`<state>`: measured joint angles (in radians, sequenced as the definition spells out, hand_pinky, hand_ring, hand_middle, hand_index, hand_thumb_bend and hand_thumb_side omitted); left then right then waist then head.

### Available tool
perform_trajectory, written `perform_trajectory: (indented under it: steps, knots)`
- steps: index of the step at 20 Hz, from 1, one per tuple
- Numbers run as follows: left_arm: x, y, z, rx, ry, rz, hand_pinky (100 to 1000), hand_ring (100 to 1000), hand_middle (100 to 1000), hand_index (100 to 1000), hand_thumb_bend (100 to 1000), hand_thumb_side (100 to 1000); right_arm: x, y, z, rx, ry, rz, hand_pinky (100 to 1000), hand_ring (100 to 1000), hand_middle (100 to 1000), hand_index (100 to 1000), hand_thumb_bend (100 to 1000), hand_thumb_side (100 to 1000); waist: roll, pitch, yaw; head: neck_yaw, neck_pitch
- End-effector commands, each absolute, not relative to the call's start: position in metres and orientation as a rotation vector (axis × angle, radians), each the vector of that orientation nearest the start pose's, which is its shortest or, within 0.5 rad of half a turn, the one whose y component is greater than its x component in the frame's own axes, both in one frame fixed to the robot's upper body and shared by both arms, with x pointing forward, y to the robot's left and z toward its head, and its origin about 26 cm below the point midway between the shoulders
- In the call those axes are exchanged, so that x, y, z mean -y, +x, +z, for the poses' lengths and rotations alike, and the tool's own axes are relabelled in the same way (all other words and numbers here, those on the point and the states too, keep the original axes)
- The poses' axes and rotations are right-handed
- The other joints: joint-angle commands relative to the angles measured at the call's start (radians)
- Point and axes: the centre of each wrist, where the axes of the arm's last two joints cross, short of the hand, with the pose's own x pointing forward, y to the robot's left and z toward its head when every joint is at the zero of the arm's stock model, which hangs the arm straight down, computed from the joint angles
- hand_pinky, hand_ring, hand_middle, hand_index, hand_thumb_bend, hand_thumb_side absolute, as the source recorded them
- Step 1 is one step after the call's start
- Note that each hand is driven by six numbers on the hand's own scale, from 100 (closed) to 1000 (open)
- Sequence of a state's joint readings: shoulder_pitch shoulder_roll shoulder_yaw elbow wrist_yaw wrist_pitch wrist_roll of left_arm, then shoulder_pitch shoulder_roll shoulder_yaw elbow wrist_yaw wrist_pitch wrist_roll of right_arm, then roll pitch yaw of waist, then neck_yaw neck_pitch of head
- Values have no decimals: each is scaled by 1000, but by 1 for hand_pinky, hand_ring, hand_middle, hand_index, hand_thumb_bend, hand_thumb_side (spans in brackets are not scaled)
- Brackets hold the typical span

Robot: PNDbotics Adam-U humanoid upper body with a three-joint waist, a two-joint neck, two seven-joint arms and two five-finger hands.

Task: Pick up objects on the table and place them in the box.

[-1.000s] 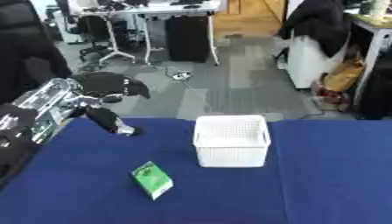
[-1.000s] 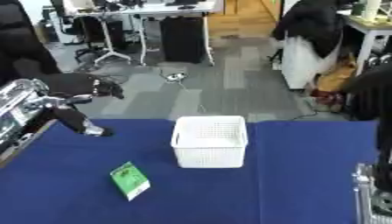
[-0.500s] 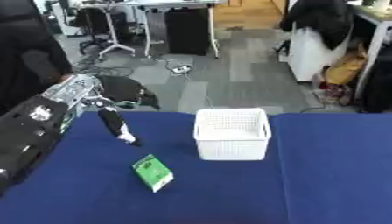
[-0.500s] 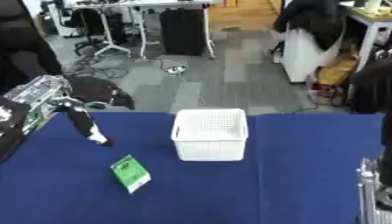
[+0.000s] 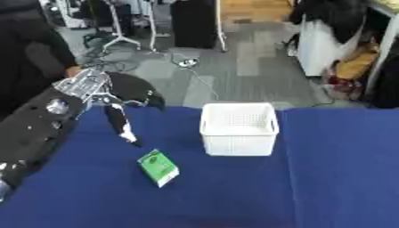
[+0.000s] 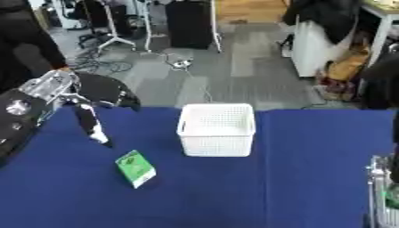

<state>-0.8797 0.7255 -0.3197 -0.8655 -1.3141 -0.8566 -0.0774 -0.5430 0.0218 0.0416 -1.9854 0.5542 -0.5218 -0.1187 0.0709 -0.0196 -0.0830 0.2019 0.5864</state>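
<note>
A small green carton [image 5: 158,168] lies flat on the blue table [image 5: 234,191], left of centre. A white perforated basket [image 5: 238,129] stands upright just right of it, and nothing shows inside. My left hand [image 5: 115,111] hangs over the table's left part, above and left of the carton, apart from it. Its fingers [image 5: 123,127] are spread and point rightward and a little down, holding nothing. Part of my right arm [image 6: 380,196] shows at the lower right edge of the right eye view; its hand is partly in sight.
Beyond the table's far edge lies grey office floor with cables [image 5: 183,62], chair bases and desks. A dark-clothed person [image 5: 31,53] stands at the far left, off the table.
My left hand has come down and forward toward the carton, fingers now pointing rightward and a little down. The camera has tilted, so the whole scene has shifted a little.
</note>
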Motion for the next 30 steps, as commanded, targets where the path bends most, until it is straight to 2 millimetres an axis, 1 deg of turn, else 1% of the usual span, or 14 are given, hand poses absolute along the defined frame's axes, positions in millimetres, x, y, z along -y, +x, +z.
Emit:
perform_trajectory:
  steps: [1, 3, 4, 5, 7, 8, 10, 12, 13, 14, 15, 17, 22, 30]
  knots:
    - [-393, 453, 199, -1521, -1235, 2787, 787, 829, 832, 930, 679, 957, 163, 309, 256, -3126, 372, -372, 100, 100, 100, 407, 183, 1000, -3, -7, 2, -9, -19]
    - [-391, 452, 198, -1566, -1194, 2727, 770, 810, 813, 926, 748, 1000, 163, 309, 256, -3124, 372, -372, 100, 100, 100, 407, 184, 1000, -4, -6, 1, -17, -29]
    - [-391, 452, 198, -1575, -1177, 2703, 768, 808, 812, 926, 748, 1000, 163, 309, 256, -3124, 373, -372, 100, 100, 100, 407, 184, 1000, -4, -5, 1, -21, -33]
    - [-391, 451, 196, -1578, -1167, 2684, 760, 802, 807, 934, 721, 991, 163, 309, 256, -3125, 373, -373, 100, 100, 100, 407, 186, 1000, -4, -4, 1, -24, -37]
    - [-394, 449, 192, -1566, -1160, 2671, 757, 801, 807, 938, 699, 963, 163, 309, 257, -3125, 376, -378, 100, 100, 100, 408, 187, 1000, -5, -3, 1, -28, -39]
    - [-396, 448, 190, -1559, -1162, 2671, 758, 801, 807, 936, 703, 968, 163, 309, 257, -3125, 377, -380, 100, 100, 100, 408, 187, 1000, -5, -3, 1, -29, -39]
    - [-404, 446, 185, -1574, -1176, 2677, 738, 789, 814, 949, 695, 940, 163, 309, 257, -3126, 378, -381, 100, 100, 100, 407, 187, 1000, -6, -3, 1, -32, -39]
    - [-418, 445, 175, -1656, -1206, 2691, 707, 765, 820, 949, 680, 906, 163, 309, 257, -3126, 380, -382, 100, 100, 100, 407, 188, 1000, -8, -2, 3, -32, -35]
    - [-425, 444, 169, -1704, -1223, 2704, 677, 745, 828, 954, 669, 873, 164, 309, 257, -3127, 381, -382, 100, 100, 100, 408, 189, 1000, -8, -2, 3, -30, -30]
    - [-431, 443, 163, -1746, -1236, 2725, 668, 746, 828, 955, 672, 877, 164, 309, 257, -3128, 382, -383, 100, 100, 100, 408, 187, 1000, -9, -3, 3, -27, -24]
    - [-436, 442, 159, -1775, -1244, 2748, 663, 737, 829, 951, 657, 845, 164, 309, 257, -3129, 382, -383, 100, 100, 100, 408, 190, 1000, -9, -3, 3, -24, -19]
    - [-441, 441, 151, -1814, -1245, 2799, 647, 726, 823, 944, 648, 830, 163, 309, 257, -3130, 382, -383, 100, 100, 100, 408, 190, 1000, -10, -2, 2, -22, -17]
    - [-436, 441, 137, -1886, -1179, 2849, 620, 705, 806, 934, 631, 810, 163, 309, 257, -3131, 382, -382, 100, 100, 100, 407, 192, 1000, -10, -1, 1, -26, -27]
    - [-419, 444, 133, -1910, -1088, 2868, 615, 701, 805, 935, 623, 814, 166, 310, 257, -3175, 438, -295, 100, 100, 100, 406, 186, 1000, -11, -1, -1, -41, -54]
